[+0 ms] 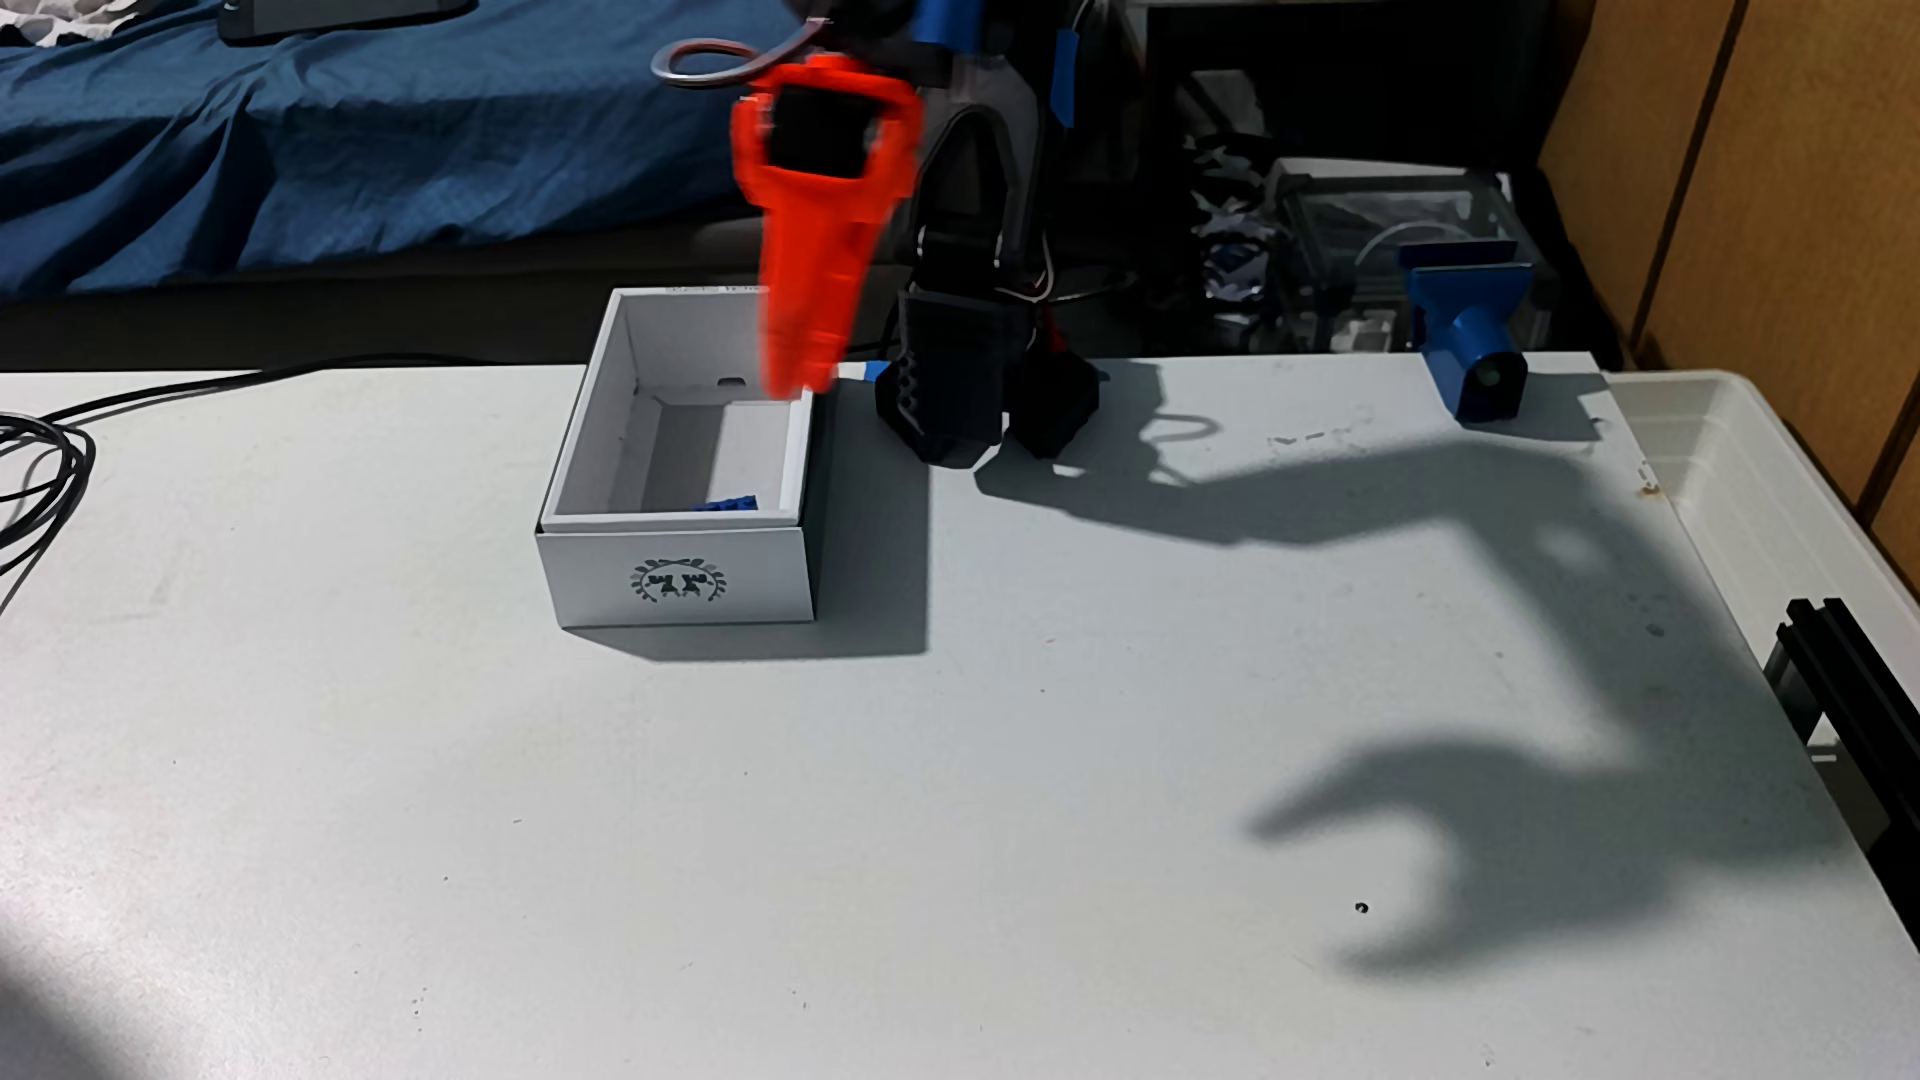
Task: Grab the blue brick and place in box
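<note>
Box (681, 582) sits on the white table (727, 883), emblem side facing the camera. Blue brick (725, 505) is inside the box, on its floor against the near wall, right of centre; just its studded top edge shows over the wall. Orange end effector (798, 382) hangs above the box's far right corner, tip pointing down, motion-blurred; cannot tell the jaw gap from the arm itself, it holds nothing visible, and its shadow on the table far right of the box shows two spread prongs. Black arm base (945, 400) stands just right of the box at the table's back edge. Blue printed bracket (1470, 332) is well right of the box, at the table's far right corner. Black cables (42, 467) lie well left of the box. A bed with a blue sheet (312, 135) is behind the box, off the table.
</note>
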Robot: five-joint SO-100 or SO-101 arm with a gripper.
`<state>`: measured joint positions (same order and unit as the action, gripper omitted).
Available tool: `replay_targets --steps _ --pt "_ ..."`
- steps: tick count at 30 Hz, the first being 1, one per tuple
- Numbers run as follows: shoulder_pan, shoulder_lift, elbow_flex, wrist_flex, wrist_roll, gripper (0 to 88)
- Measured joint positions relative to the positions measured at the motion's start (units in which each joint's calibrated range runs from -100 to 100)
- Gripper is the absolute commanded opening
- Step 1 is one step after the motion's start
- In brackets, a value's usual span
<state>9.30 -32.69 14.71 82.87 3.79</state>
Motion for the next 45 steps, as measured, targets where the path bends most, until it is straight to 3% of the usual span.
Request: replay_targets --steps 10,24,45 --pt "-10.33 0.0 9.66 -12.12 -2.16 22.2" --pt "-11.44 -2.62 21.19 -26.79 -4.16 22.2" --pt "-13.95 -54.14 60.17 -30.04 -4.26 22.2"
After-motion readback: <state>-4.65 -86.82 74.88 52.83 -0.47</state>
